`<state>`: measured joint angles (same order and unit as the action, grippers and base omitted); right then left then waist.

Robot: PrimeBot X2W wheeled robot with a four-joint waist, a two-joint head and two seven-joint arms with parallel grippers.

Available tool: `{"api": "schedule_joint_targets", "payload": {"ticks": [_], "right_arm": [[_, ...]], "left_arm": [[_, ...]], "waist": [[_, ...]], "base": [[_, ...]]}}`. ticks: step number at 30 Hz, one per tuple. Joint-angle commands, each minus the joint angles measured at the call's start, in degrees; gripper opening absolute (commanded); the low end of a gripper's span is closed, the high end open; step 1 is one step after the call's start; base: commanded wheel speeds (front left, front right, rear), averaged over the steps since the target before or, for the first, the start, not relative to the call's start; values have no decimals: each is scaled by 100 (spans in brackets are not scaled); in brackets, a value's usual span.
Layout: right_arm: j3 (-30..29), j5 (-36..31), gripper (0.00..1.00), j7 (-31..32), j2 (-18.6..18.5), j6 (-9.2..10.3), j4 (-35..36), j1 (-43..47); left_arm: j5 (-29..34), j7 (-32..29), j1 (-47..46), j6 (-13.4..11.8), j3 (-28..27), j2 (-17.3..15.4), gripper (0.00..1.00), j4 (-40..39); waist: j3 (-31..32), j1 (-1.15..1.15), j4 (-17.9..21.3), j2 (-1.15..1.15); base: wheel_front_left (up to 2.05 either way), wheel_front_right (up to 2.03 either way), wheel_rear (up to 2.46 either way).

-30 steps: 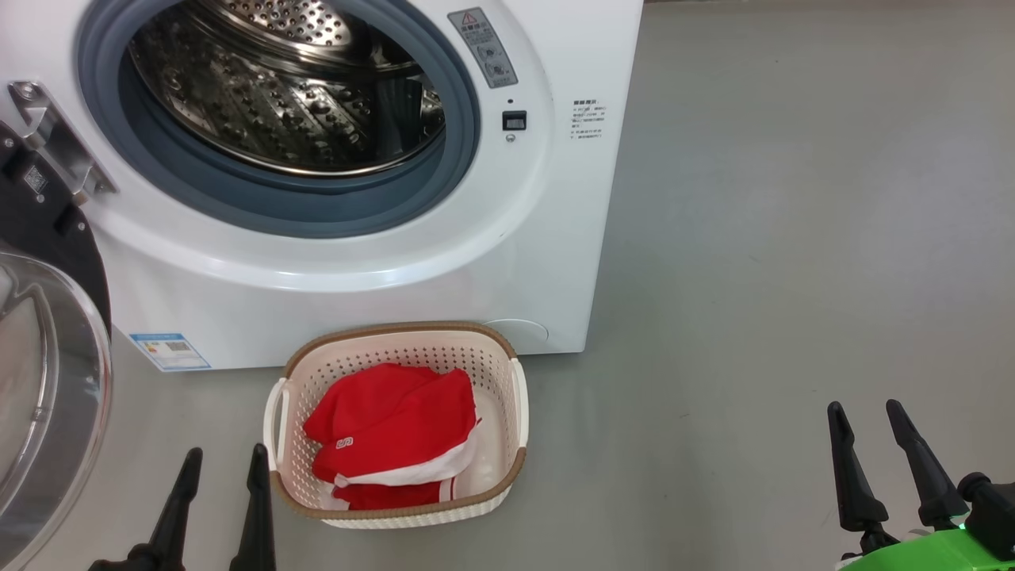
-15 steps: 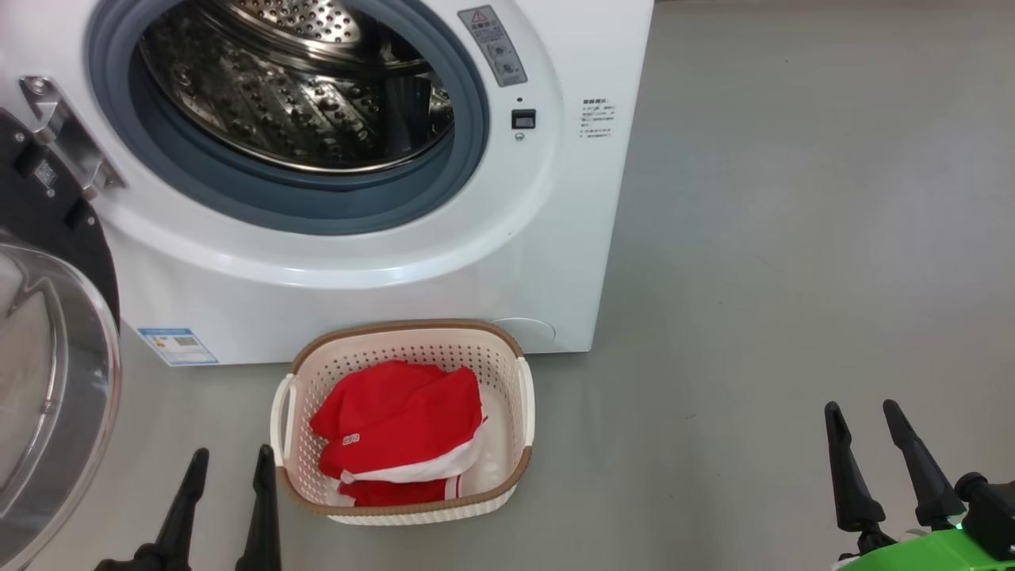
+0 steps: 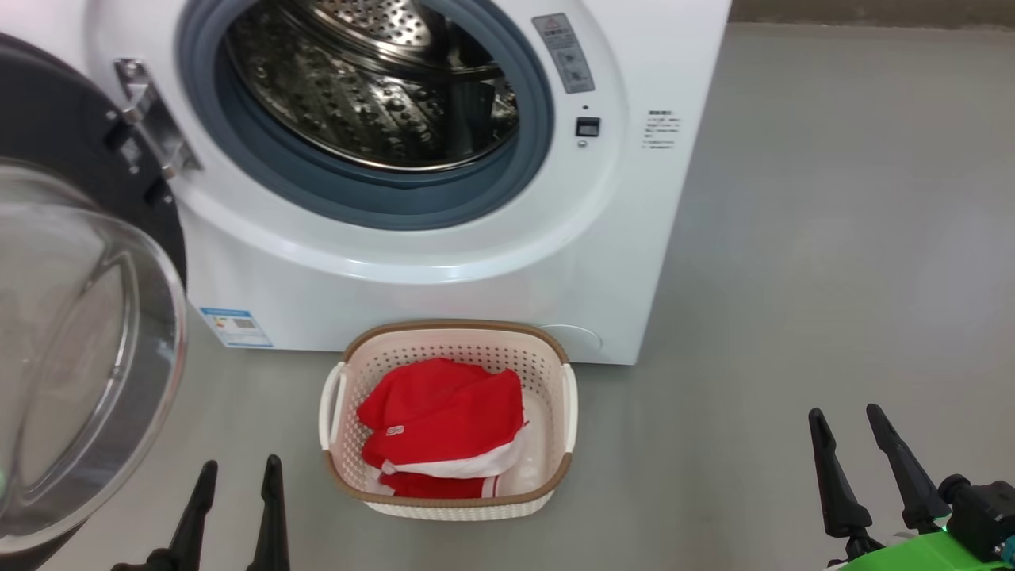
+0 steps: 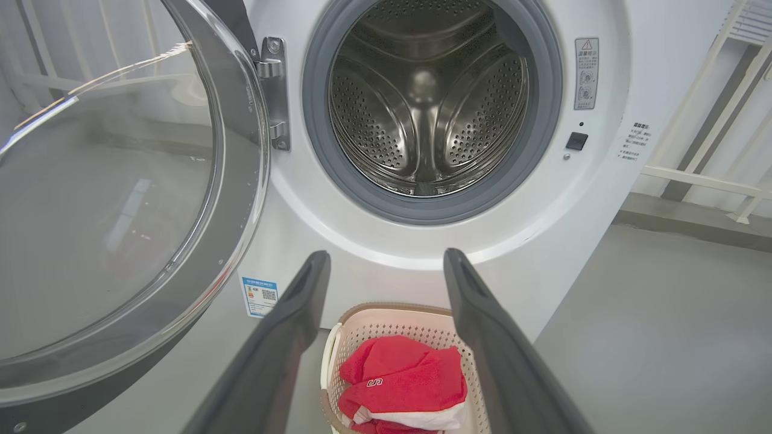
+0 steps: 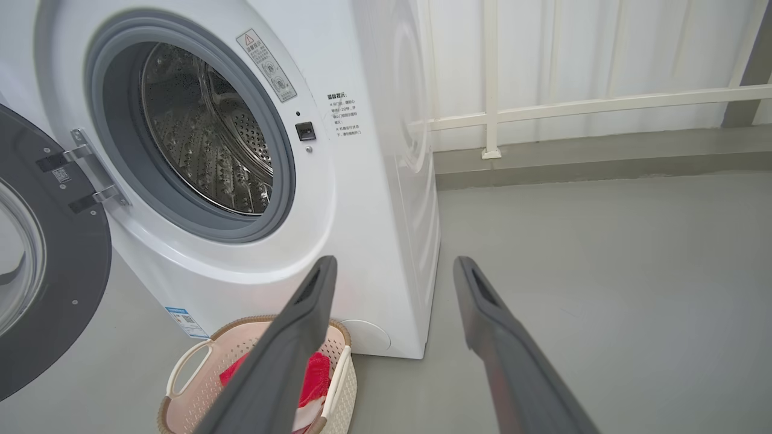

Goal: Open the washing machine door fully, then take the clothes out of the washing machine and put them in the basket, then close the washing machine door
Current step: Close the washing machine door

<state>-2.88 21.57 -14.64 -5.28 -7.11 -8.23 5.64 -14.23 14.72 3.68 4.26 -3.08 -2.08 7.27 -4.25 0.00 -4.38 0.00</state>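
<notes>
The white washing machine (image 3: 444, 277) stands with its steel drum (image 3: 373, 87) bare of clothes. Its door (image 3: 79, 333), black-rimmed with a clear bowl window, hangs swung open at the left. On the floor in front sits the cream basket (image 3: 555, 468) holding the red clothes (image 3: 444, 420) with white trim. My left gripper (image 3: 238, 476) is open, low and left of the basket, nothing between its fingers. My right gripper (image 3: 844, 420) is open over bare floor at the far right. The left wrist view shows drum (image 4: 425, 102), door (image 4: 120, 211) and clothes (image 4: 404, 380).
Grey floor (image 3: 833, 238) stretches to the right of the machine. A white railing (image 5: 573, 105) runs along the wall behind. The open door takes up the room at the left; a blue sticker (image 3: 235, 327) marks the machine's lower front.
The whole head view has shifted, so machine, door and basket now sit further right in it: the camera turned left. Both grippers stay open and low.
</notes>
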Motion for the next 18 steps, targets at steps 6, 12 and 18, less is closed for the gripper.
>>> {"api": "schedule_joint_targets", "payload": {"ticks": [6,12,18], "right_arm": [[264,-17,100,-36,-189,-37,81,-119],[410,-4,100,-36,-246,-37,49,-109],[568,13,100,-36,-314,-37,10,-127]], "left_arm": [[-82,28,56,-183,-121,-80,100,-65],[-142,28,134,-282,-76,-80,100,-32],[-214,28,181,-384,19,-80,100,7]], "waist": [[154,0,-499,0],[230,0,-911,0],[252,0,-1360,0]], "base": [[0,0,0],[0,0,0],[0,0,0]]}}
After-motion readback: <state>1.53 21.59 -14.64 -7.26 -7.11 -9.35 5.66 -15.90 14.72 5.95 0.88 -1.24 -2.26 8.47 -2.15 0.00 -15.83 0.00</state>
